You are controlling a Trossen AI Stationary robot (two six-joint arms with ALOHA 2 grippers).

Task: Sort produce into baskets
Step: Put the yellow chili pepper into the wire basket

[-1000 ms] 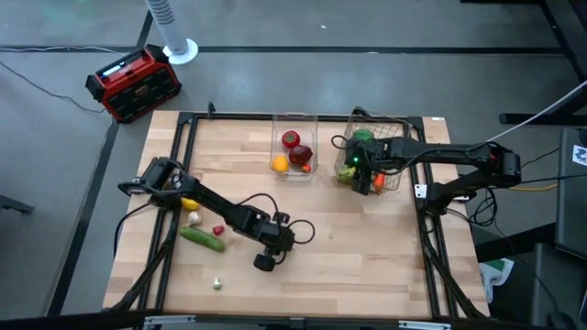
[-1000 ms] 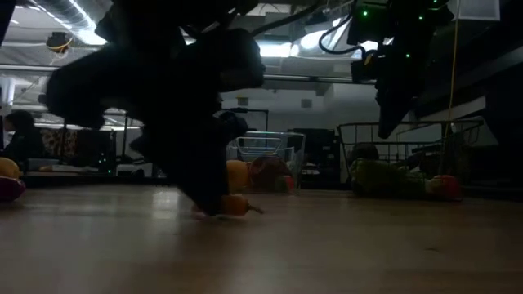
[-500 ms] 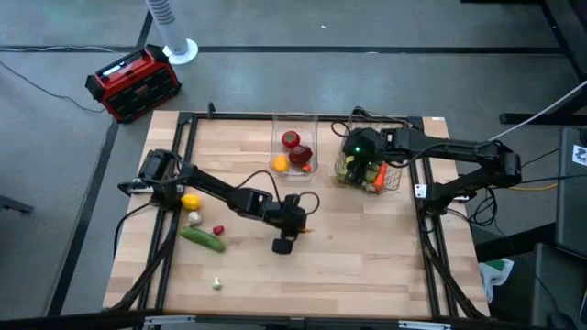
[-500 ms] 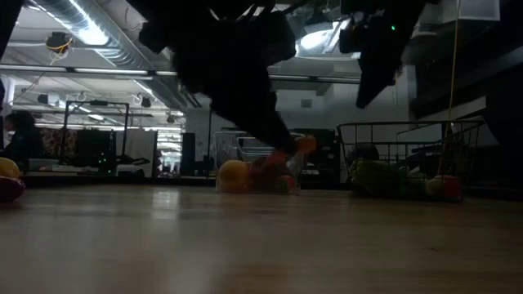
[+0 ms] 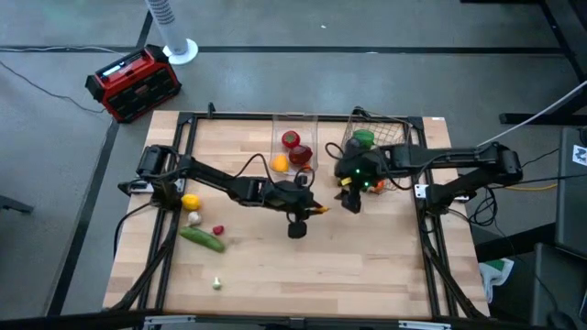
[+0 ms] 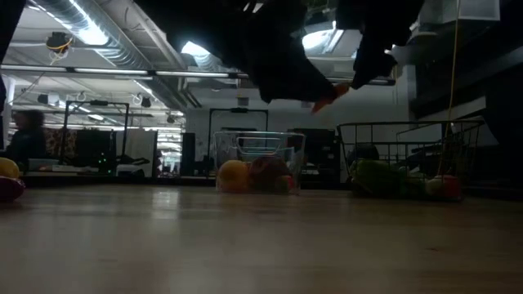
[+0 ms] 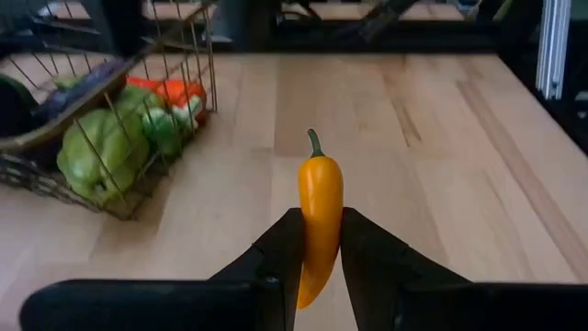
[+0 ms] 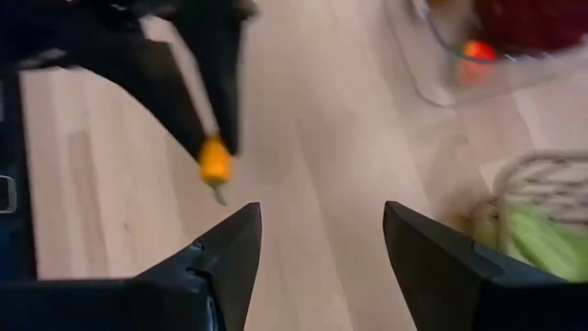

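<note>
My left gripper [image 5: 305,207] is shut on a small orange pepper [image 7: 320,198] and holds it above the middle of the table, short of the wire mesh basket [image 5: 383,156]. That basket holds green peppers and other vegetables. The clear bin [image 5: 295,120] at the far middle holds red apples and an orange. My right gripper [image 5: 349,199] hovers open and empty beside the basket's near left corner, facing the pepper [image 8: 216,160]. A lemon [image 5: 190,202], a garlic [image 5: 193,218], a red chili [image 5: 218,230] and a cucumber [image 5: 202,239] lie on the table's left part. My left gripper pinches the orange pepper's pointed lower half [image 7: 320,241] between its two fingers [image 7: 285,246]. The fingers come from the table's left, slanting a little downward, and lie along the pepper. The pepper is lifted clear of the table and its stem end [image 7: 314,140] sticks out past the fingertips.
A small pale piece of produce [image 5: 216,283] lies near the front left. A red and black box [image 5: 133,82] and a white fan base [image 5: 180,49] stand on the floor beyond the far left corner. Bare wood [image 5: 367,266] spreads across the near right.
My left gripper has lifted the orange pepper off the table and carried it right and farther away, toward the wire basket, tipping from steeply down to nearly level. My right gripper has come out from over the basket, toward the near edge, and risen.
</note>
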